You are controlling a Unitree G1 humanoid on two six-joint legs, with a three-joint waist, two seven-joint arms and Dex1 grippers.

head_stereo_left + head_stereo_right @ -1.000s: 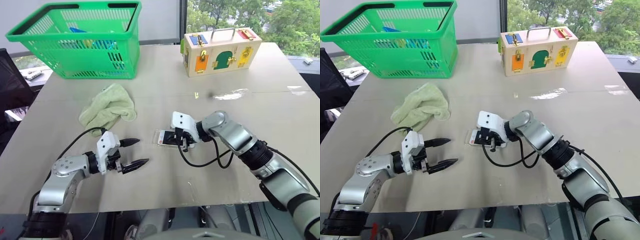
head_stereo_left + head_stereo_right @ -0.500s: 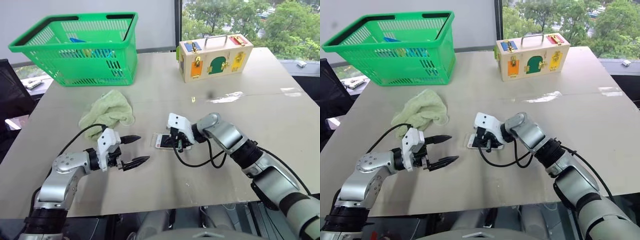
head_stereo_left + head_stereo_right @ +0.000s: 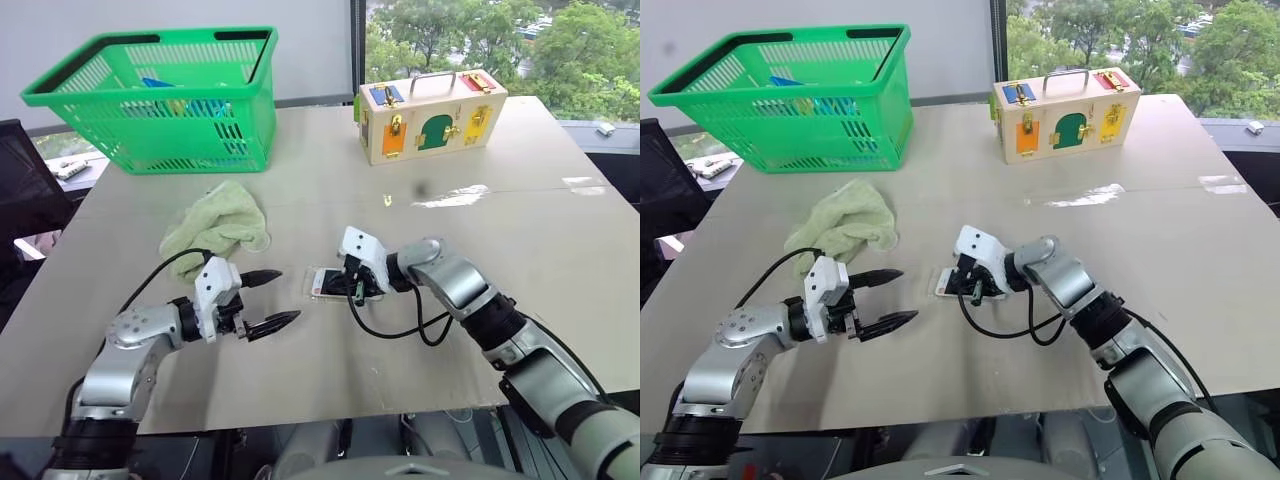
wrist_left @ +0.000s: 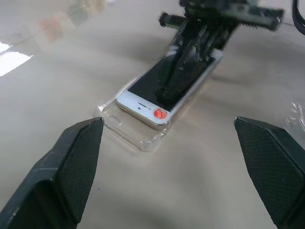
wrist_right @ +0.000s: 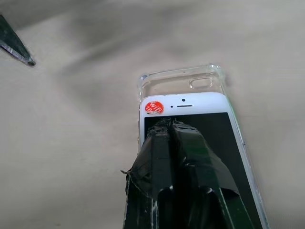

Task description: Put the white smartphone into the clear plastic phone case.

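Right end effector [image 5: 170, 125]: fingers closed, tips pressing on white smartphone [image 5: 190, 107] screen; phone lying partly in clear plastic phone case [image 5: 183, 80]. Left end effector [image 3: 272, 300]: gaping wide, hovering nearby.

Small red round sticker [image 5: 153, 107] on the white smartphone [image 5: 209, 114] — white lettering too tiny to read.

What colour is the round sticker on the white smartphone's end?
Red-orange, on the white smartphone; clearest in the right wrist view.

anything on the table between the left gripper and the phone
No. In the left wrist view only bare table separates the open left gripper from the white smartphone, which lies partly in the clear plastic phone case.
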